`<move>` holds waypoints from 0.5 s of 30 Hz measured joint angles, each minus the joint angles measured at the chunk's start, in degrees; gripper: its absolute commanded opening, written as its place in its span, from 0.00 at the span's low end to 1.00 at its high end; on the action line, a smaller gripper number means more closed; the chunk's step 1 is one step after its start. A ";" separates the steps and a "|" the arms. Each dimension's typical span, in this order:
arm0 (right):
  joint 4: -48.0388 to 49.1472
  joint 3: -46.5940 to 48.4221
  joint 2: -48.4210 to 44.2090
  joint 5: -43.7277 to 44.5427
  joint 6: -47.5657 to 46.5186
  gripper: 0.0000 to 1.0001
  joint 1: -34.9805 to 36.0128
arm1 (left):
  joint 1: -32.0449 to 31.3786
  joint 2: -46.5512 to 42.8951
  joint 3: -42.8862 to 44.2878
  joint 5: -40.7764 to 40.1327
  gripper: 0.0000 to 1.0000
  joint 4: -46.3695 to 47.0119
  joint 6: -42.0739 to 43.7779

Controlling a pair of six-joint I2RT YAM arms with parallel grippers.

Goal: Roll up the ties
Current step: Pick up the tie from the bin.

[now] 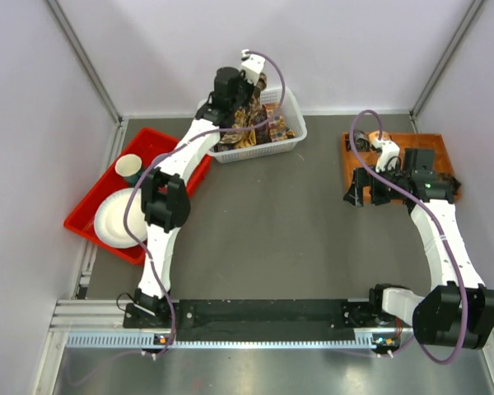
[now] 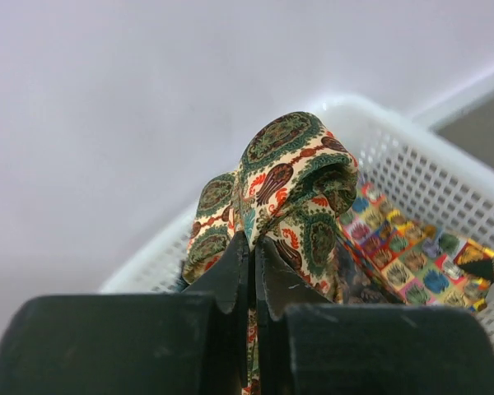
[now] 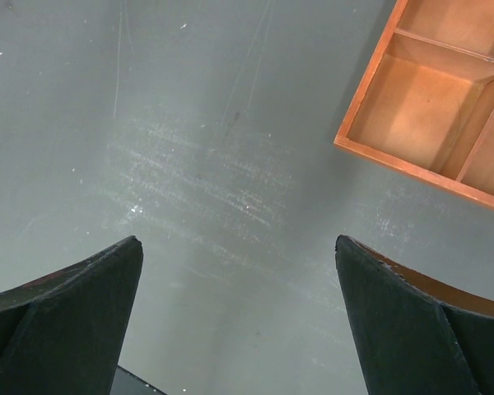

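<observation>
My left gripper (image 2: 253, 240) is shut on a cream tie with green and red paisley medallions (image 2: 292, 177), lifted above the white basket (image 2: 445, 177). In the top view the left gripper (image 1: 249, 92) holds that tie (image 1: 258, 85) over the basket (image 1: 290, 145), which holds more ties (image 1: 267, 132). A tie with small coloured squares (image 2: 412, 259) lies in the basket. My right gripper (image 3: 239, 247) is open and empty over the bare grey table, just left of the wooden tray (image 3: 445, 107). In the top view the right gripper (image 1: 362, 196) is by the tray's near left corner (image 1: 347, 169). A rolled tie (image 1: 364, 141) sits in the tray.
A red bin (image 1: 160, 141) at the left holds a green cup (image 1: 129, 168) and a white plate (image 1: 117, 219). White walls close the table on three sides. The grey tabletop (image 1: 272, 239) lies between basket and tray.
</observation>
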 measured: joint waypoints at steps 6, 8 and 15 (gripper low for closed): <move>-0.33 0.35 0.00 -0.09 0.02 0.99 -0.02 | 0.02 -6.10 1.22 0.22 0.00 -2.16 1.14; -0.72 0.85 0.00 -0.15 0.04 0.99 -0.02 | -0.02 -7.80 1.44 0.85 0.00 -3.85 0.92; -2.58 3.37 0.07 -2.58 -0.04 0.99 -1.03 | -2.95 -16.22 -0.39 4.79 0.00 -13.77 -0.24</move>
